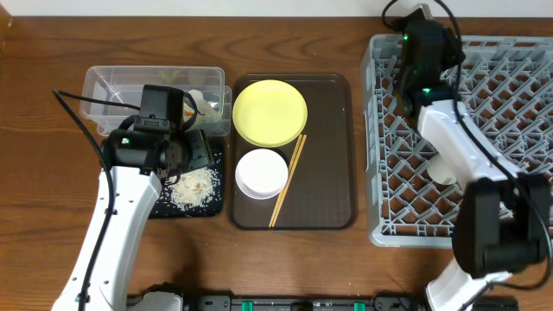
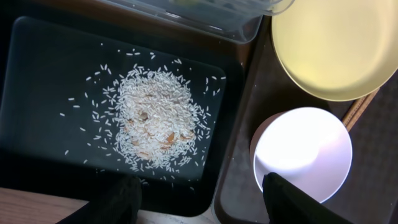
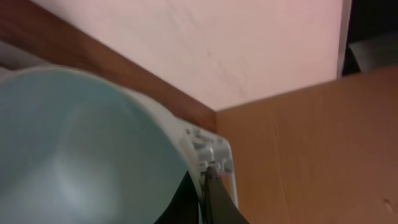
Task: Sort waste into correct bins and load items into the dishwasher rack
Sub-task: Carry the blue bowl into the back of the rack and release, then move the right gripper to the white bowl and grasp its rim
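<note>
Wooden table under grey rack

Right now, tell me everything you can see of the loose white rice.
The loose white rice grains lie in a low, roughly round heap in the middle of the shallow black rectangular tray, with stray grains scattered around it. A few tan bits show in the heap. Nothing else touches it.

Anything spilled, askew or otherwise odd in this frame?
Nothing serious. The rice sits in the black tray, with stray grains scattered around the pile but all inside it. The chopsticks lie diagonally on the brown serving tray, beside the white bowl.
</note>
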`<state>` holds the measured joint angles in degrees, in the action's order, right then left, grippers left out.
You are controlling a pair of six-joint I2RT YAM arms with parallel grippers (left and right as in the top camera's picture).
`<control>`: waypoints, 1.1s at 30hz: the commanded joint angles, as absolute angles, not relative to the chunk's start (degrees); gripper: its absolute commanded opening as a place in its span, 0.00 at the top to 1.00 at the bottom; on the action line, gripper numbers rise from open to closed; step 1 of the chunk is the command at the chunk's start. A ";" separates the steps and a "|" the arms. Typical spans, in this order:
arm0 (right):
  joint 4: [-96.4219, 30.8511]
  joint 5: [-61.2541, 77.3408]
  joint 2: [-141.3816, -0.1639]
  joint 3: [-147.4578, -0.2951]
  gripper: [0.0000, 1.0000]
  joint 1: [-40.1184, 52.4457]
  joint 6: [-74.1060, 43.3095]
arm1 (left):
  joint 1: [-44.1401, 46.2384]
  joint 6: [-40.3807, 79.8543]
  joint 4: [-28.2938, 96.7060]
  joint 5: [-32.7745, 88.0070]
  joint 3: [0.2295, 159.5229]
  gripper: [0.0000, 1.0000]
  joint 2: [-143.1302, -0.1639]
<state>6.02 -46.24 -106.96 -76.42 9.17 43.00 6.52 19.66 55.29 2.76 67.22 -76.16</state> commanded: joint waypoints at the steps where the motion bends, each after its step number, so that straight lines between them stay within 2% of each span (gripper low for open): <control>1: 9.37 -54.26 -110.21 -76.55 0.99 9.91 43.79 | 6.39 20.08 55.42 2.11 67.46 0.34 -75.59; 15: 9.10 -55.48 -115.46 -76.49 0.99 15.38 43.00 | 6.39 20.25 55.46 2.11 67.46 0.35 -75.59; 28: 3.97 -64.16 -114.59 -76.49 0.99 19.22 25.23 | 6.39 20.25 55.42 2.09 67.46 0.34 -75.59; 33: -9.56 -55.64 -111.70 -76.49 0.83 20.82 10.63 | 6.39 20.23 55.42 2.09 67.46 0.34 -75.59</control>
<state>-6.15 -61.93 -113.69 -76.79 19.62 22.35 6.52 19.68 55.27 2.79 67.22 -76.16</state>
